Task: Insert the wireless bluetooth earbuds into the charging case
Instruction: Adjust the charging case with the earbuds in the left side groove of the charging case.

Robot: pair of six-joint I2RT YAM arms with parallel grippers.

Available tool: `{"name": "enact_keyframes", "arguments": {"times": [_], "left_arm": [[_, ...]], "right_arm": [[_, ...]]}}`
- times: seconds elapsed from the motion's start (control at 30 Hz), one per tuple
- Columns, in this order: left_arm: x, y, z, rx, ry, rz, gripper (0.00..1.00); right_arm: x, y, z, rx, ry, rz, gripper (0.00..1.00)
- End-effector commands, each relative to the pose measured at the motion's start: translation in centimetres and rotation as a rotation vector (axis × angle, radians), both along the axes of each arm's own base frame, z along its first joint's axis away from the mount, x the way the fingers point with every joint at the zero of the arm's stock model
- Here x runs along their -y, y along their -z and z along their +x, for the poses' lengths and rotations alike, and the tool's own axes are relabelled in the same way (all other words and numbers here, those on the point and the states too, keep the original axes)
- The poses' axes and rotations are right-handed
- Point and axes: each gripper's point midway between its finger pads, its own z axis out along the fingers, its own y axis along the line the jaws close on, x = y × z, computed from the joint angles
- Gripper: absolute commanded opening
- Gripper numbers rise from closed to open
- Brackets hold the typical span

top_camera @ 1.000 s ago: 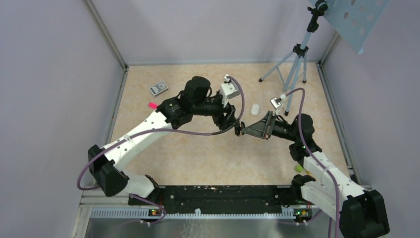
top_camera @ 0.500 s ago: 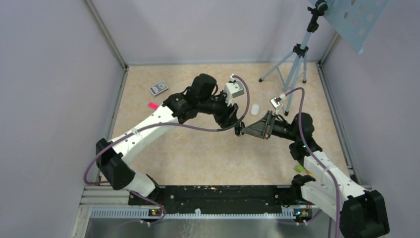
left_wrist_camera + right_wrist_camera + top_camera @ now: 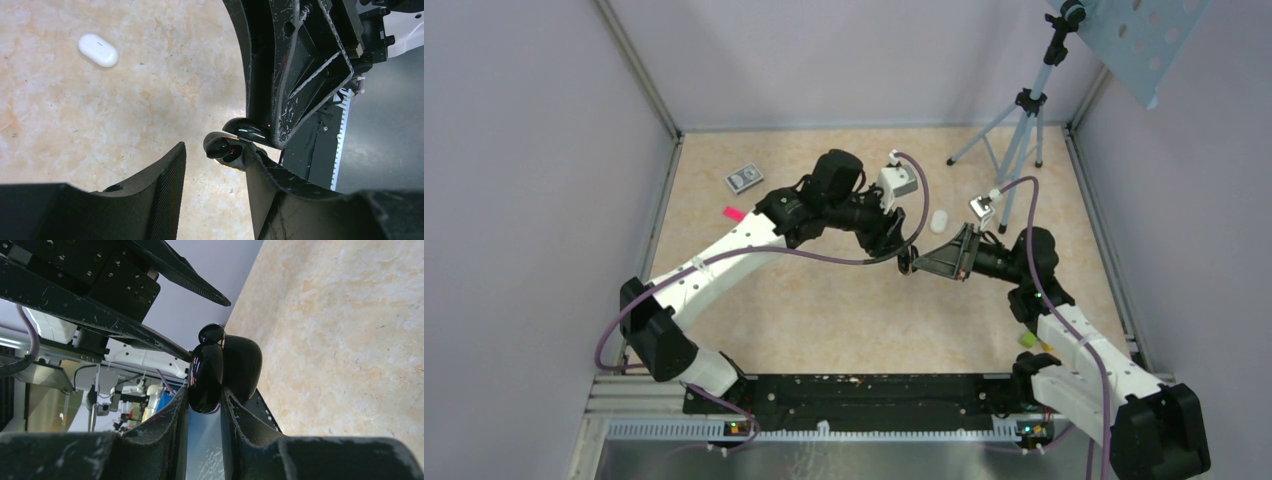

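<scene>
Your right pincer (image 3: 204, 392) is pinching the charging case (image 3: 207, 372), with both fingers pressed on its glossy black flanks. It holds the case near the middle of the worktop (image 3: 824, 320), and the case looks lifted off the surface.

In the right wrist view the case shows two rounded black halves side by side. A small glossy black knob (image 3: 211, 333) sits at their 12 o'clock end, and I cannot tell what that knob is.

Your left pincer (image 3: 215, 152) is about half open and closing, and meets the right one tip to tip. In the left wrist view the case comes in from 1 o'clock, and the knob, with a reddish glint on it, lies in the gap between your left fingers. The case body is touching the finger on the 3 o'clock side, or sits too close for me to separate them.

In the overhead view the white pill-shaped object (image 3: 939, 221) lies on the worktop at 1 o'clock of the two pincers, near but apart. A tripod (image 3: 1014, 135) stands farther back at 2 o'clock. A pink scrap (image 3: 732, 212) and a small grey box (image 3: 744, 178) lie off at 10 o'clock.
</scene>
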Motion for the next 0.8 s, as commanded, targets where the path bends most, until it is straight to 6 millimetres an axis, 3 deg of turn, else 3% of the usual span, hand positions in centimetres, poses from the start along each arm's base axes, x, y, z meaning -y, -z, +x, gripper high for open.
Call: {"name": "enact_keyframes", "arguments": {"times": [0.0,0.77], "left_arm": [[0.6,-2.0,0.1,0.029,0.013,-0.053,0.51],[0.2,-2.2,-1.6,0.002,0.072,-0.062,0.26]], "right_arm": [[0.1,-2.9,0.2,0.108,0.007,0.022,0.00],[0.1,-2.6,0.4,0.099,0.017,0.014,0.00]]}}
